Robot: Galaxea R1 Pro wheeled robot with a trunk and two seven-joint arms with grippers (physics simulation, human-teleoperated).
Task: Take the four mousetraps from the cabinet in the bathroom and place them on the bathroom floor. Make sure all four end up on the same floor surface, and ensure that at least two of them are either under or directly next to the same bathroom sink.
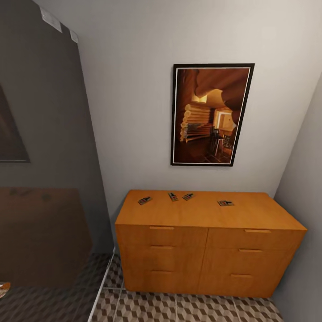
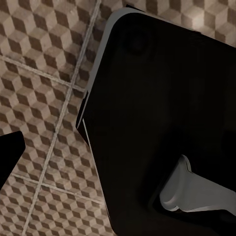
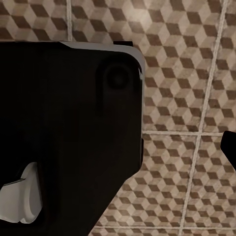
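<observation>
The cabinet point(image 1: 208, 237) stands against the pale wall, in a corner, under a dark-framed picture point(image 1: 210, 115). All four mousetraps lie on its flat top, toward the back edge and well apart from the front: one point(image 1: 144, 200) at the left, two point(image 1: 172, 196) point(image 1: 188, 196) near each other just left of the middle, and one point(image 1: 225, 203) right of the middle. None touches another. The drawer fronts, each with a slim bar handle, are all shut. The floor point(image 1: 179, 311) with its cube-pattern tiles shows in front of the cabinet's base. To the left a grey reflective panel point(image 1: 42, 147) runs down to the floor.

In the left wrist view the camera looks straight down at the floor point(image 2: 39, 98), with a big black rounded part of the robot point(image 2: 162, 123) across the middle and a pale grey piece point(image 2: 196, 194) on it. A black tip point(image 2: 10, 152) pokes in at the edge; it may belong to the left arm's fingers, but whether they are spread or pressed together cannot be told.

The right wrist view is much the same: tiles point(image 3: 187, 73) below, a black rounded body part point(image 3: 64, 137) with a white piece point(image 3: 19, 201), and a small black tip point(image 3: 229, 147) at the edge. The state of the right fingers cannot be told either. Both arms seem to hang low with the wrists pointed at the floor, close to the robot's own body.
</observation>
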